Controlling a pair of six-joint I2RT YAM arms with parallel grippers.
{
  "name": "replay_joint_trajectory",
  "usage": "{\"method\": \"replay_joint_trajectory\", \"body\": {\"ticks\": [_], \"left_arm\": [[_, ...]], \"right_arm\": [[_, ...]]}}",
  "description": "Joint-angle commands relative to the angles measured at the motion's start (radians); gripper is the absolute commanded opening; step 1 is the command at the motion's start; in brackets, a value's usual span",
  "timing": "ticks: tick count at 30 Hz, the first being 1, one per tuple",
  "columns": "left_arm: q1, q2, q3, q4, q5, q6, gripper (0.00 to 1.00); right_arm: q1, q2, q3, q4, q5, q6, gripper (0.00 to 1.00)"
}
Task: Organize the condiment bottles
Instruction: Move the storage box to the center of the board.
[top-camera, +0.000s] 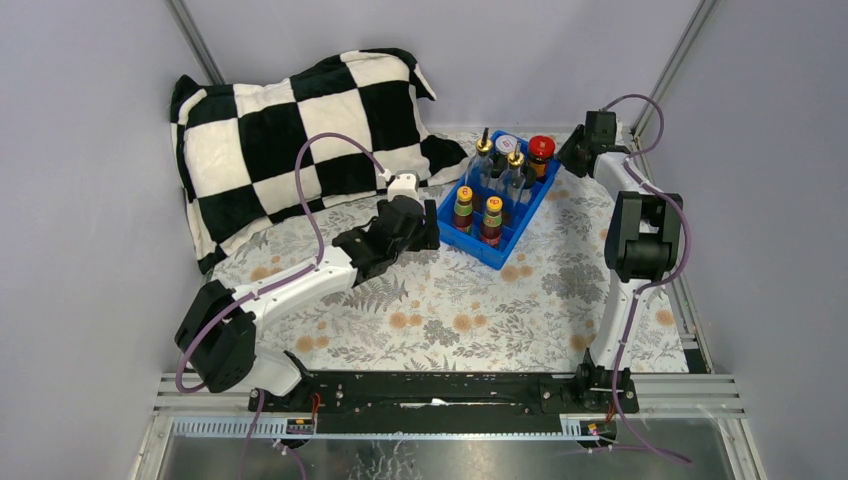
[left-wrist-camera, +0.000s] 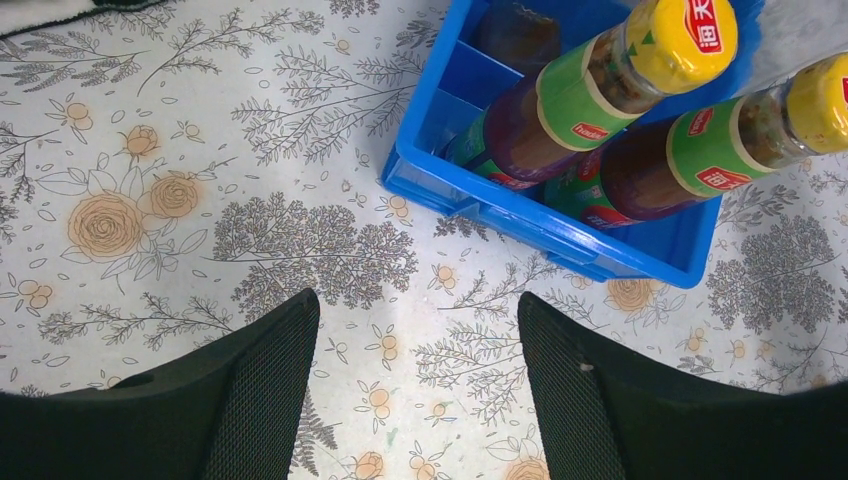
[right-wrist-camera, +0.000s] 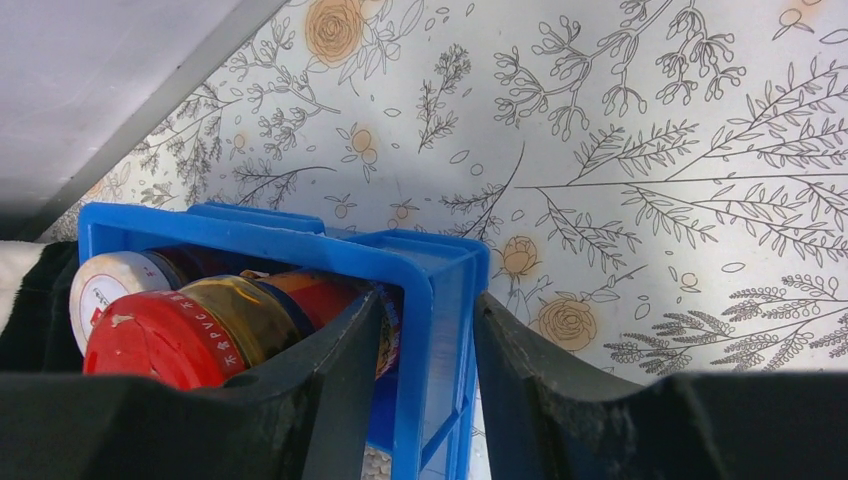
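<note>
Right wrist view: the right pincer (right-wrist-camera: 428, 305) is closing on the corner wall of the blue plastic divided tray (right-wrist-camera: 250, 232). One finger sits inside, just beside the red-lidded glass jar (right-wrist-camera: 170, 340), with the white-lidded dark jar (right-wrist-camera: 105, 288) behind it. Across the tray, the left pincer (left-wrist-camera: 415, 300) hangs released and empty over the floral tablecloth (left-wrist-camera: 250, 200), near two orange-capped dark sauce bottles (left-wrist-camera: 590, 95) standing in the tray.

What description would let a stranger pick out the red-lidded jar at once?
Find the blue tray on the flowered tablecloth, right of the checkered pillow. At its far right corner stands the red-lidded jar. It alone has a red lid; the white-lidded jar beside it does not.
</note>
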Motion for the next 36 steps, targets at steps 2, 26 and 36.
{"method": "replay_joint_trajectory", "body": {"ticks": [2,26,36], "left_arm": [[0.009,0.008,0.008,0.048,0.000,0.020,0.77],[0.009,-0.080,-0.037,0.035,0.008,-0.019,0.76],[0.007,-0.141,-0.068,0.020,0.000,-0.043,0.75]], "right_arm": [[0.005,0.008,0.026,0.013,-0.016,0.001,0.44],[0.047,-0.097,-0.225,0.068,0.007,-0.006,0.14],[0.125,-0.233,-0.433,0.103,0.065,-0.002,0.13]]}}
